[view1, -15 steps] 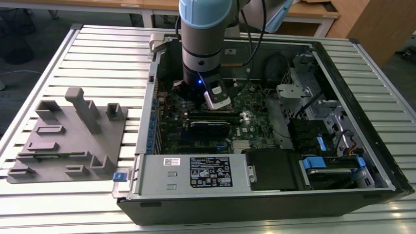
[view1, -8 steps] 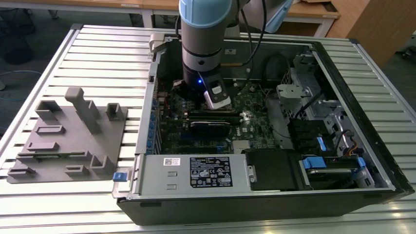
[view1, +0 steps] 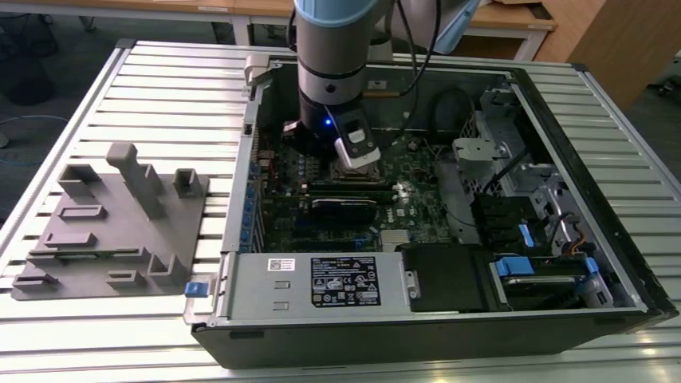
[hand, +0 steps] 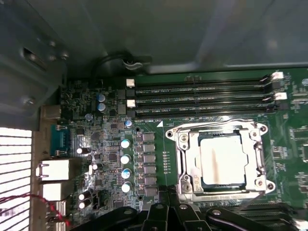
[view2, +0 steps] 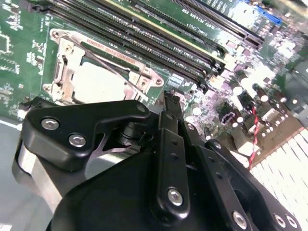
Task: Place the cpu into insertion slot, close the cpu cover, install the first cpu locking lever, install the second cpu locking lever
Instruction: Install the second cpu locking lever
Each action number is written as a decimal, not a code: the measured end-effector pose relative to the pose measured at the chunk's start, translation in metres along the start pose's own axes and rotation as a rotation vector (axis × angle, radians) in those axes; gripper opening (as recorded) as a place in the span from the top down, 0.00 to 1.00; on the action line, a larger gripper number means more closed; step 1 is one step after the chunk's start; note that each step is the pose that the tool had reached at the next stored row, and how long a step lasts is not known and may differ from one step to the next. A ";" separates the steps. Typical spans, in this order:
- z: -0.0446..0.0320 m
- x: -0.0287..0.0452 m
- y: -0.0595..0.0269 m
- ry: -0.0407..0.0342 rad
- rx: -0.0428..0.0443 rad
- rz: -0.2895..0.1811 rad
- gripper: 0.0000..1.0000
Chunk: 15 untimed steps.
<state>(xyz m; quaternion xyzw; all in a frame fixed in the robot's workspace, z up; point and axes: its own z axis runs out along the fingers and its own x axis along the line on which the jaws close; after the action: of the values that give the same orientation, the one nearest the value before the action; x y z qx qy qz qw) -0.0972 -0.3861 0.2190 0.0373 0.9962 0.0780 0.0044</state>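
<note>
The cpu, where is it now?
In both wrist views the cpu sits inside the insertion slot on the green motherboard, beside the long black memory slots.

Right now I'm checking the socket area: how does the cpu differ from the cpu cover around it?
The cpu is a solid, dull pale square; the cpu cover is a shiny open frame with a cut-out centre. The cpu sits inside, the cover surrounds it and is larger. Both are square, metallic and lie flat.

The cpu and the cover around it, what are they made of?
The cpu looks like metal with a dull, pale silver top that glares softly. The cpu cover seems to be shinier bare steel, with bright glints along its edges. The gripper looks like matte black metal or plastic.
</note>
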 end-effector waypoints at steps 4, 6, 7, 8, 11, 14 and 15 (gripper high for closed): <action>-0.0103 0.0000 0.0016 0.0000 0.0000 0.000 0.89; -0.0142 0.0000 0.0022 0.0000 -0.0001 0.000 0.89; -0.0163 -0.0001 0.0026 0.0000 -0.0002 0.000 0.89; -0.0184 -0.0001 0.0029 0.0000 -0.0001 0.000 0.89; -0.0202 -0.0001 0.0032 -0.0001 -0.0002 0.000 0.89; -0.0204 -0.0001 0.0032 -0.0001 -0.0001 0.000 0.89; -0.0205 -0.0001 0.0032 0.0000 -0.0001 0.000 0.89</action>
<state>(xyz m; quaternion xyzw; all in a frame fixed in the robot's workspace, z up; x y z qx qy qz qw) -0.0972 -0.3860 0.2397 0.0373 0.9962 0.0780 0.0044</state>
